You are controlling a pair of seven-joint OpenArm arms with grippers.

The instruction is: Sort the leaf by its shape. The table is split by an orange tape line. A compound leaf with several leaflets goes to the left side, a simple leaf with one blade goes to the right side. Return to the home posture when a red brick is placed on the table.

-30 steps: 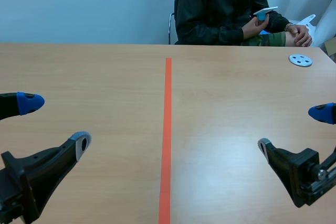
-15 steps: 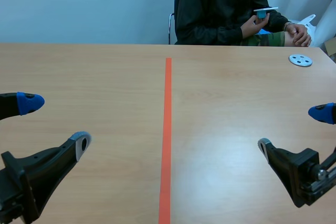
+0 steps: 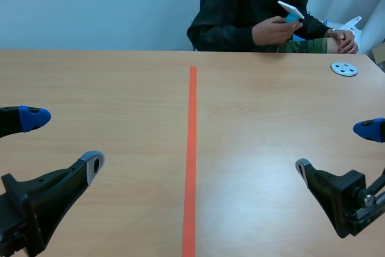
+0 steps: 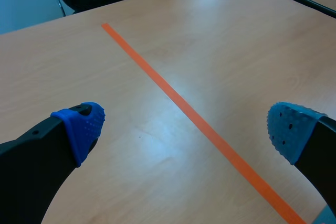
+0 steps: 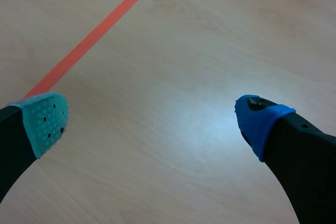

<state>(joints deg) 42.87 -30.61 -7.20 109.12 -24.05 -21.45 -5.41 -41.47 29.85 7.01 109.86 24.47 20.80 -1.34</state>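
**Both arms wait open-handed; no leaf on the table yet**

The left gripper (image 3: 63,141) sits low in the lower left of the frame and the right gripper (image 3: 335,148) low in the lower right. Each has its fingers spread wide with nothing between them. The wrist views show the same thing: only bare wood lies between the dotted pads. To my eye this is a waiting posture, with one arm parked on each side of the dividing mark, so that either can take a leaf wherever it lands.

There is nothing to sort at present. I see no leaf anywhere on the table (image 3: 120,88), and no red brick either, so I judge the task has no step in hand. The orange tape line (image 3: 192,148) runs straight up the middle of the frame, from the near edge almost to the far one, and both halves are free of leaves.

The surface is pale wood-grain laminate, smooth, with a soft sheen under the lights. A small grey disc (image 3: 344,69) with holes lies at the far right, well apart from both grippers. Across the table, at the top of the frame, a person (image 3: 252,4) in a dark jacket sits holding a small white and blue object (image 3: 290,10); I cannot tell what it is. Behind is a plain pale blue wall (image 3: 90,4).
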